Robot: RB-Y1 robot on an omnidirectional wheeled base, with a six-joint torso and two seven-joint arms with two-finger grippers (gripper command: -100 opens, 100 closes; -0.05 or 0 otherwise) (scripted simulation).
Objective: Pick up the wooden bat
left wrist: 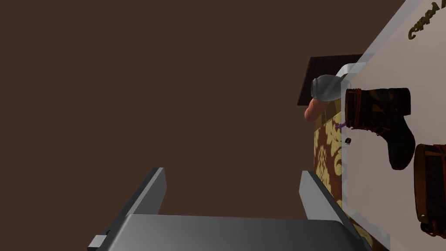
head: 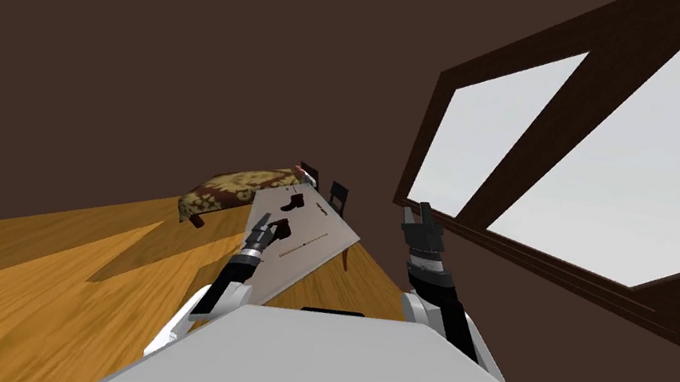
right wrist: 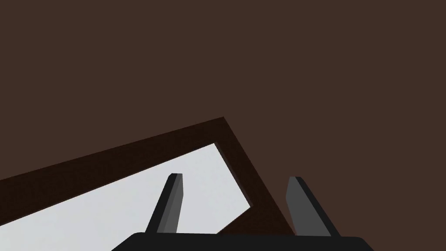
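Left end effector [left wrist: 231, 172] fingers spread, empty; dark boot [left wrist: 383, 117] on white tabletop [left wrist: 392, 56] ahead, beside it. Right end effector [right wrist: 235, 176] raised, fingers spread.

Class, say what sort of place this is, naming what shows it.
Probably a living or dining room in a house: plank floor, a pale table with dark chairs beyond it, and a large dark-framed window.

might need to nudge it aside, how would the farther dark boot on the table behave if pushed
The farther boot seems to lie on its side on the white table, so it would probably slide, not tip. Its laced shaft looks soft and may flex when pushed. Its angular shape makes rolling unlikely.
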